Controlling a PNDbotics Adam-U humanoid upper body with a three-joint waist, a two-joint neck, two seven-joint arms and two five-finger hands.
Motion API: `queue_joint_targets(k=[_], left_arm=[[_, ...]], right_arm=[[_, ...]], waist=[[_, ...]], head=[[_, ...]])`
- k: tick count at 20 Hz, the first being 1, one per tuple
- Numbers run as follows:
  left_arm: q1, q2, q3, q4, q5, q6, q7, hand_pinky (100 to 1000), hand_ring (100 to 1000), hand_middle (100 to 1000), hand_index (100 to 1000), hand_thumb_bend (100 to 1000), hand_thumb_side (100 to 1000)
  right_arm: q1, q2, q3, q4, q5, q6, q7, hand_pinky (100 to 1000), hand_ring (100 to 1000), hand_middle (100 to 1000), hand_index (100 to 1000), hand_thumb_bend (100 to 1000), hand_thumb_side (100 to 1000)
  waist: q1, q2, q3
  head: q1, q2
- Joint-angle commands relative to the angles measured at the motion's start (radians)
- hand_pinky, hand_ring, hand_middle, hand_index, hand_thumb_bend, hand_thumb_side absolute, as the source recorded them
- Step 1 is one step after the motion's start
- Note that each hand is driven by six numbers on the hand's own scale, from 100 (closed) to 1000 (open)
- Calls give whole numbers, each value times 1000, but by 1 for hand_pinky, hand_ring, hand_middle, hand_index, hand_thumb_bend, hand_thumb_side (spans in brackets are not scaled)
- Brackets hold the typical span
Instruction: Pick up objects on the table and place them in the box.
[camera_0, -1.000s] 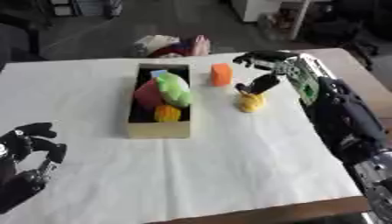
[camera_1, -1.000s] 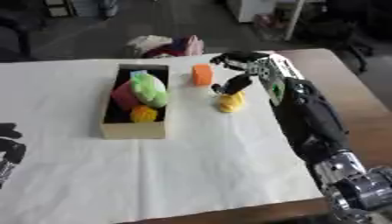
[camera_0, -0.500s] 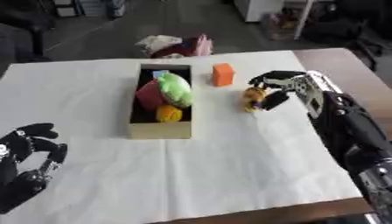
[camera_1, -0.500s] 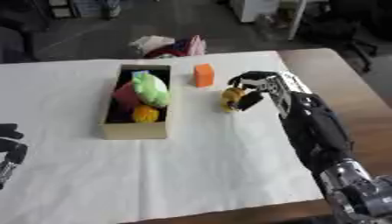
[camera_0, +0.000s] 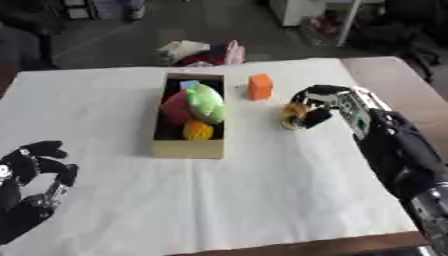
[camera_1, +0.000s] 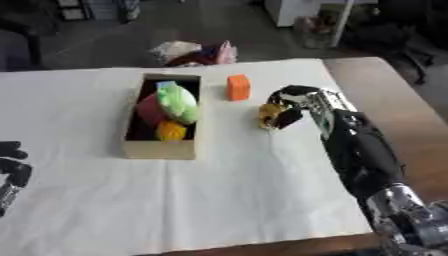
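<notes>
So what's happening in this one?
The right hand is curled round a small yellow object on the white table, right of the box. The box already holds green, red and yellow items. An orange block is not yet boxed. The left hand rests idle at lower left.

Tabletop (camera_0: 262, 200): covered by a white sheet, with bare brown wood showing along the right edge. Open box (camera_0: 189, 149) stands left of centre, long side running toward the far edge. Orange block (camera_0: 260, 86) sits just right of the box's far end. Small yellow object (camera_0: 293, 114) lies nearer the right edge, slightly closer to the near edge than the block.
</notes>
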Motion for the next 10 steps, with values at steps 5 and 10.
queue_joint_targets(k=[5, 10], left_arm=[[-6, 8, 8, -9, 2, -1, -2, 702, 589, 617, 776, 371, 432], [-5, 7, 9, -10, 4, -2, -1, 703, 589, 617, 776, 368, 433]], right_arm=[[3, -3, -6, -29, 39, 13, -111, 542, 475, 378, 503, 100, 100], [-9, 2, -25, -141, -20, -3, -199, 500, 404, 280, 427, 100, 100]], waist=[[5, -10, 0], [5, -10, -1]], head=[[-1, -10], [2, -8]])
